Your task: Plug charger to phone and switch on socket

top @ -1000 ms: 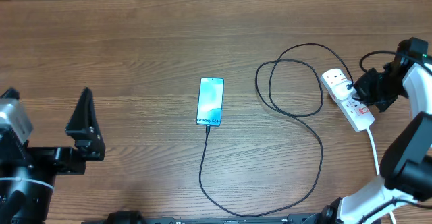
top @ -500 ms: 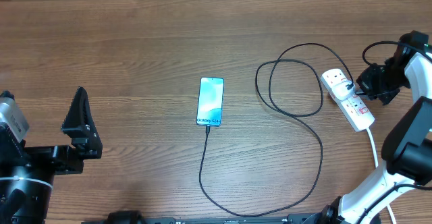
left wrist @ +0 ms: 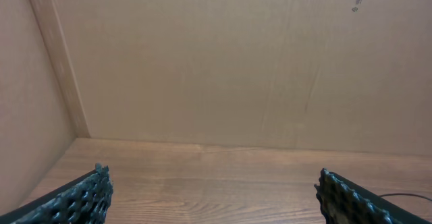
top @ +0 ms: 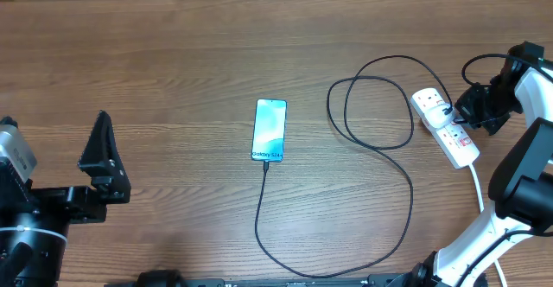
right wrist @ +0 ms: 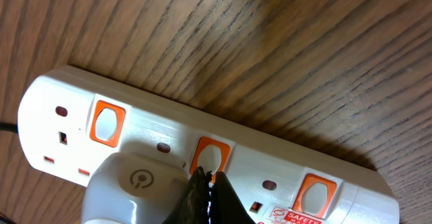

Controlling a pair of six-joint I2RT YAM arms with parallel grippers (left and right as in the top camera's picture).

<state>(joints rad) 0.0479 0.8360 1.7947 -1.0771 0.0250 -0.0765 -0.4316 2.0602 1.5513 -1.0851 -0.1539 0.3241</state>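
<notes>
I keep my right claw (right wrist: 206,182) pinched shut to a point, so its tip meets one orange rocker switch (right wrist: 209,153) on the white plastic power strip (right wrist: 283,163). The thin black cable (top: 406,192) seems plugged into the slim blue-screened phone (top: 270,130), which lies in the middle of the wooden table (top: 173,62). My left claw (left wrist: 212,180) idles, spread wide.

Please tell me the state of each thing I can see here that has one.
Slim black-edged phone with blue-white screen: screen lit, cable at its lower edge.
Long thin black charger cable: looped, lying slack.
White plastic power strip: white plug seated; orange switches, on or off unclear.
Left gripper: jaws open, empty.
Right gripper: jaws shut, tips at the middle switch.
</notes>
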